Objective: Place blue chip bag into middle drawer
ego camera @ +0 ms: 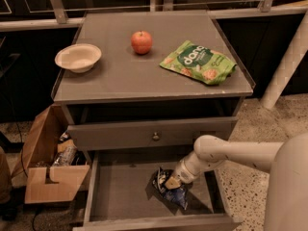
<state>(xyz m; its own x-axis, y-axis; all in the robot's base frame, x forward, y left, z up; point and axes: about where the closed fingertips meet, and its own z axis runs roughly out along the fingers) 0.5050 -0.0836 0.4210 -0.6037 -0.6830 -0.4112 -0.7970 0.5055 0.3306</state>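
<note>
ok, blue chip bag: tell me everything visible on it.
The blue chip bag is dark navy, crinkled and glossy like foil, with pale patches near its upper end. It is held crumpled just above the grey floor of the open middle drawer, right of centre, its long axis running from back-left to front-right. The claw is down on its upper part, hiding some of it.

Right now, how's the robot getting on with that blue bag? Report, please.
Gripper down inside middle drawer, on blue chip bag. Bag held just above drawer floor, right of centre. Nothing blocking seen.
</note>
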